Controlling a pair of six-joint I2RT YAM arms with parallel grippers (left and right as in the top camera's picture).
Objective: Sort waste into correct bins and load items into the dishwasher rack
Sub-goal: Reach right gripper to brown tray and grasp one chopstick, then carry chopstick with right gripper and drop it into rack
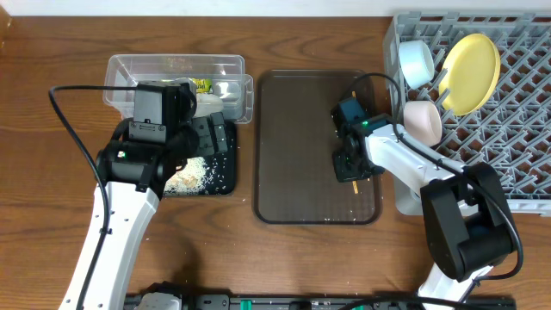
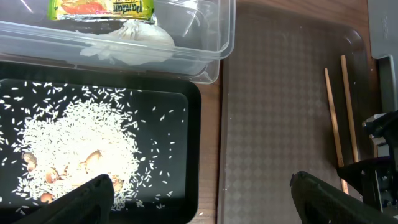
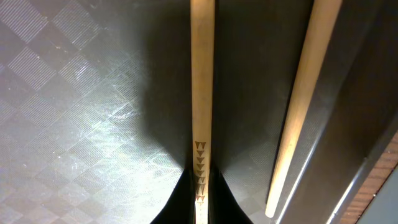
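Observation:
My right gripper (image 1: 349, 162) is low over the brown serving tray (image 1: 297, 146) and shut on one wooden chopstick (image 3: 202, 93). The second chopstick (image 3: 305, 106) lies beside it on the tray; both show in the left wrist view (image 2: 334, 118). My left gripper (image 2: 202, 208) is open and empty above the black tray's (image 2: 193, 124) right edge. That tray holds the rice scraps (image 2: 74, 143). The clear tub (image 2: 214, 37) holds the green-and-yellow wrapper (image 2: 102, 7) and the white paper (image 2: 134, 43). The grey rack (image 1: 516, 129) holds the blue bowl (image 1: 416, 62), the yellow plate (image 1: 472, 73) and the pink bowl (image 1: 422, 120). No cup shows.
The left arm covers part of the clear tub (image 1: 172, 65) and the black tray (image 1: 222, 176). The serving tray lies between the bins and the rack. A few rice grains lie on the wooden table (image 1: 43, 198) near the black tray.

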